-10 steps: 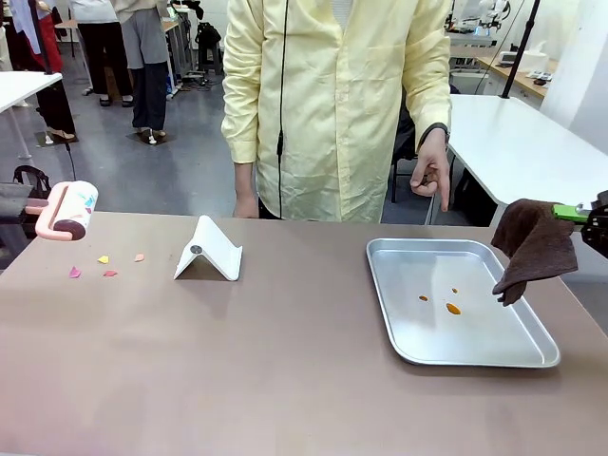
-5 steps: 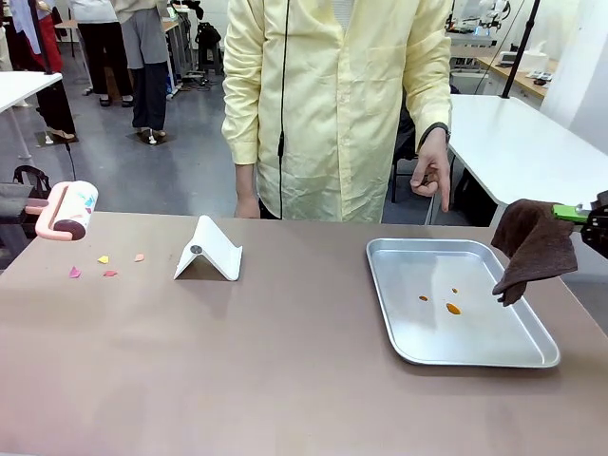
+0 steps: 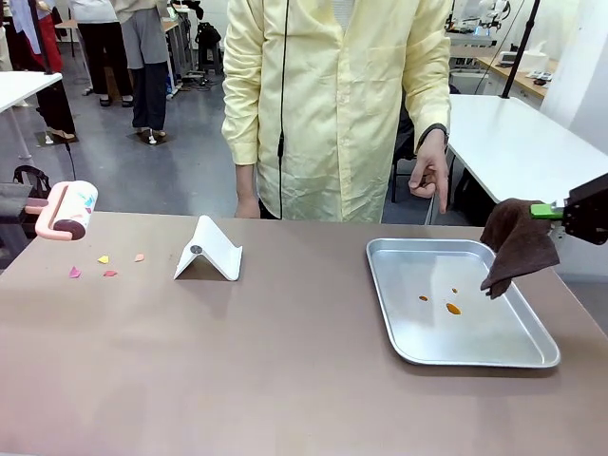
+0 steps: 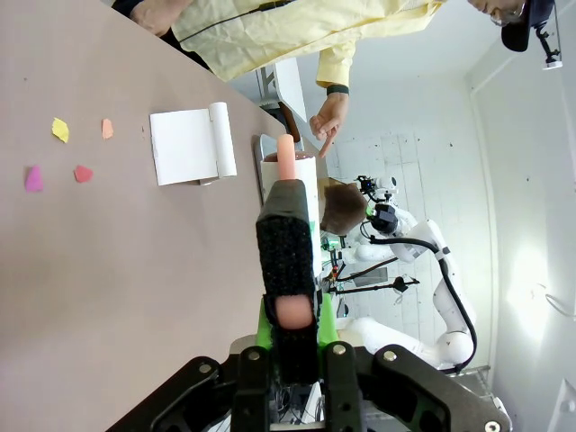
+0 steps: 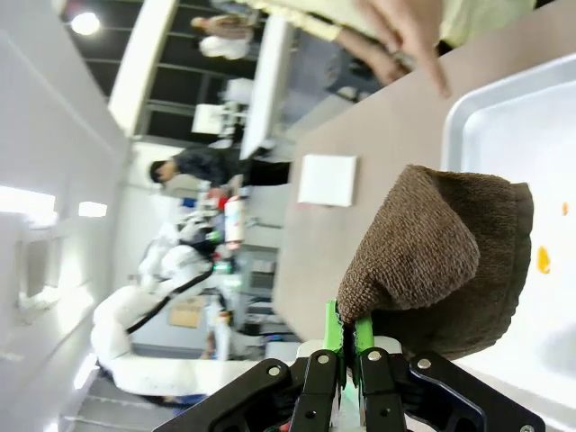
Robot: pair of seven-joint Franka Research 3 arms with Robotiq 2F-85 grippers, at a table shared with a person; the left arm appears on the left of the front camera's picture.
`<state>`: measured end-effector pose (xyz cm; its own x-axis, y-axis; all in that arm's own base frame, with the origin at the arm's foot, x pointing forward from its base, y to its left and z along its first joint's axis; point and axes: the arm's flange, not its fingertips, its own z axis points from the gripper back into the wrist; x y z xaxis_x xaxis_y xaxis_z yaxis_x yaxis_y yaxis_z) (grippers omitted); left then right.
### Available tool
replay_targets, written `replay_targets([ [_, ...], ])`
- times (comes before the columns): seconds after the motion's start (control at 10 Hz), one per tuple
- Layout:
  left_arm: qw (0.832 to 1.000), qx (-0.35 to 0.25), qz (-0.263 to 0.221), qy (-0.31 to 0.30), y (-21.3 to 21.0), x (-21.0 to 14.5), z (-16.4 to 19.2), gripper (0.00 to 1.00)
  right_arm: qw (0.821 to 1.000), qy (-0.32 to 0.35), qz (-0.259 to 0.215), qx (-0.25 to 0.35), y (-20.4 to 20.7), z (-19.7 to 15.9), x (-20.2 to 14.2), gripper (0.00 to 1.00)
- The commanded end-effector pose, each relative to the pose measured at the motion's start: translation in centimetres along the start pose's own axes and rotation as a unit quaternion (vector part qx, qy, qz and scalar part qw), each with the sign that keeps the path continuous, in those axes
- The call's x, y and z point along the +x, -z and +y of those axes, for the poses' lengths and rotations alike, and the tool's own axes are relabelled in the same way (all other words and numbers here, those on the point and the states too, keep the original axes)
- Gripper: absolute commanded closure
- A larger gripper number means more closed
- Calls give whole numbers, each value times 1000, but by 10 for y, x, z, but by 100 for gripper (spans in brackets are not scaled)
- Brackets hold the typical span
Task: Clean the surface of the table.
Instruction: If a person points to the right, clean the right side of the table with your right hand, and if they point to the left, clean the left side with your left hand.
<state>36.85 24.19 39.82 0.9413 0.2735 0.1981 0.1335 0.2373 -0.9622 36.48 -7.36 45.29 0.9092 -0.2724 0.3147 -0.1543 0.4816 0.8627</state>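
Front view: right pincer [image 3: 541, 211] clamps fuzzy brown cloth [image 3: 519, 249]; left pincer [image 4: 290, 261] grips pink-handled roller [image 3: 73, 210].

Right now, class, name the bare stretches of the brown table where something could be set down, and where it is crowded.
Free: the wide near strip of the table, and the gap between the white stand and the tray. Crowded: the far left, with paper scraps; the right, taken by the tray, brown cloth hanging over its edge.

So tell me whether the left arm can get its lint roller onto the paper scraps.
Probably yes. The left gripper holds the lint roller by the table's left edge; the paper scraps lie bare just beside it, and the white stand sits farther off.
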Motion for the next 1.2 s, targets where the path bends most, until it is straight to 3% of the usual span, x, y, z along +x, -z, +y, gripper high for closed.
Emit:
replay_targets([
  [0.0,1000,-1,5,8,-1,-2,-4,100,996,-17,1,-88,25,-8,26,95],
  [0.2,1000,-1,5,8,-1,-2,-4,100,984,-28,-10,-176,47,-27,49,95],
  [0.3,1000,-1,5,8,-1,-2,-4,100,983,-24,32,-178,59,-39,57,95],
  [0.5,1000,-1,5,8,-1,-2,-4,100,974,-15,42,-224,71,-62,67,95],
  [0.7,1000,-1,5,8,-1,-2,-4,100,968,-10,89,-234,84,-80,66,95],
  [1.1,1000,-1,5,8,-1,-2,-4,100,961,16,129,-244,128,-122,59,95],
])
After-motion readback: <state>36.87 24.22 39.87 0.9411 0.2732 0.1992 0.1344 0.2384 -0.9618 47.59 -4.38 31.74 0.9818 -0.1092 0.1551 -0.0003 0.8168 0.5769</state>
